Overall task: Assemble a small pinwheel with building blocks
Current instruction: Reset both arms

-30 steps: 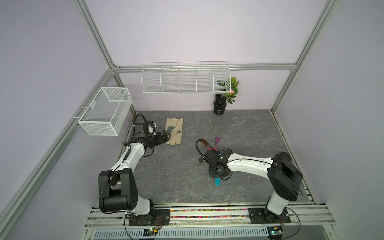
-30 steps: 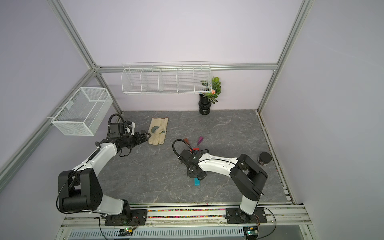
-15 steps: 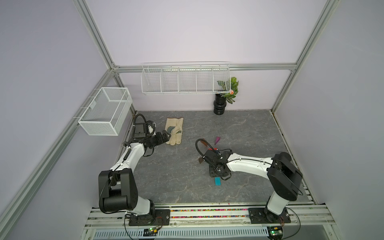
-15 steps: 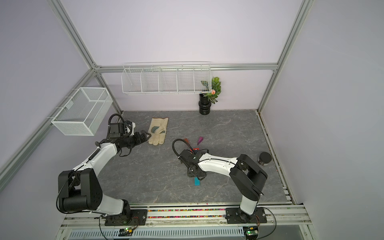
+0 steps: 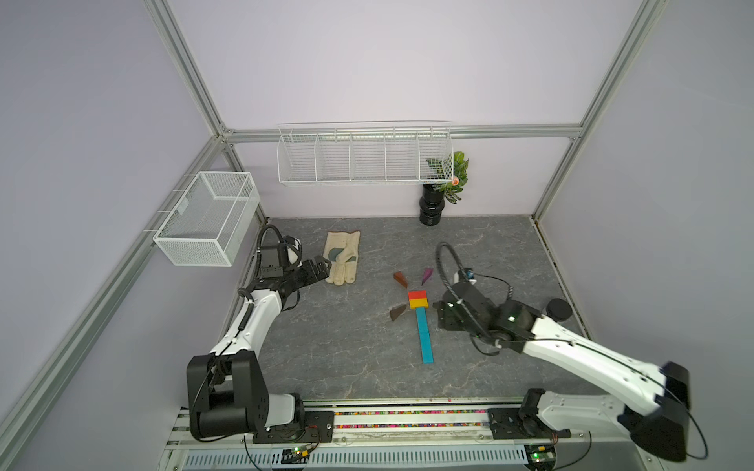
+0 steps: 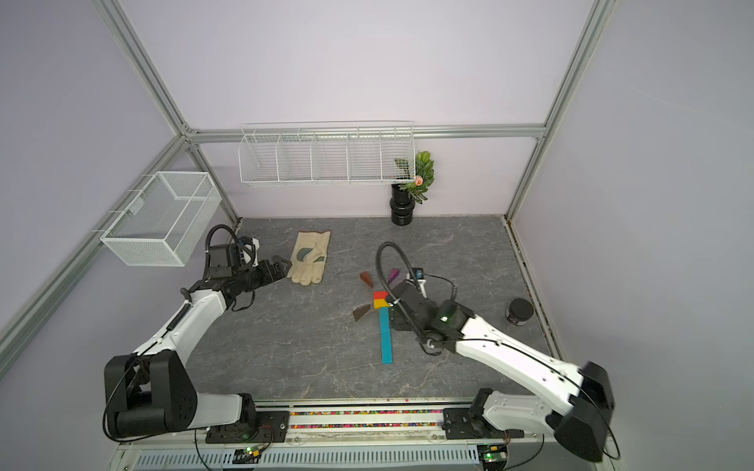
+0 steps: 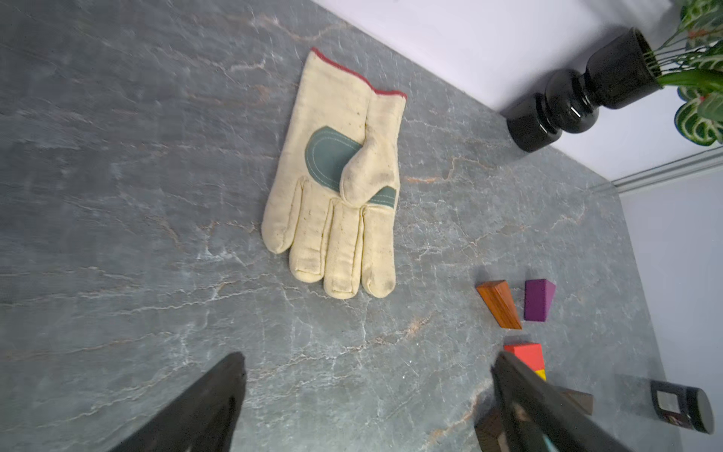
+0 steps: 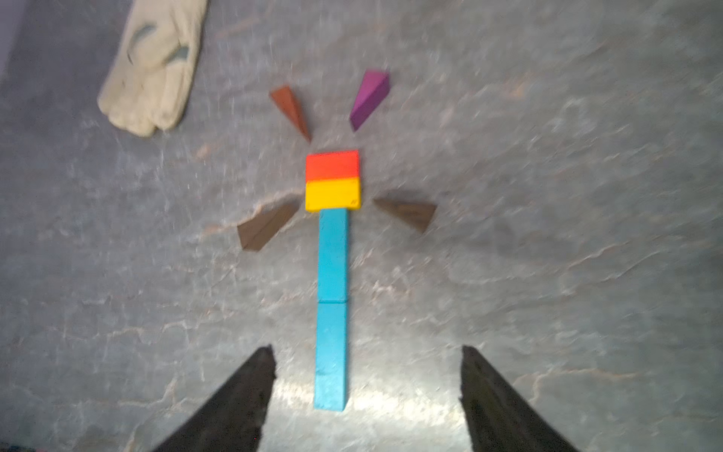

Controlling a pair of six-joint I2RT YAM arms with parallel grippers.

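The pinwheel lies flat mid-table in both top views: a red-and-yellow square centre [image 5: 418, 299] [image 6: 380, 300], a teal stem [image 5: 423, 338] [image 6: 385, 334] of two bars end to end, a brown wedge [image 5: 400, 279], a purple wedge [image 5: 426, 275] and another brown wedge [image 5: 397, 313]. The right wrist view also shows a brown wedge [image 8: 407, 213] beside the yellow block. My right gripper [image 5: 442, 317] [image 8: 367, 362] is open and holds nothing; it hovers just right of the stem, whose near end [image 8: 330, 391] lies between the spread fingers. My left gripper [image 5: 322, 267] [image 7: 369, 360] is open and empty by the glove's fingertips.
A cream work glove [image 5: 342, 257] [image 7: 340, 184] lies at back left. A black vase with a plant [image 5: 432, 208] stands by the back wall, and a black jar [image 5: 558, 308] by the right edge. Wire baskets [image 5: 208, 218] [image 5: 363, 153] hang on the walls.
My right gripper has opened and let go of the teal bar, then drawn off to the right, uncovering the figure. The left arm has moved only slightly.
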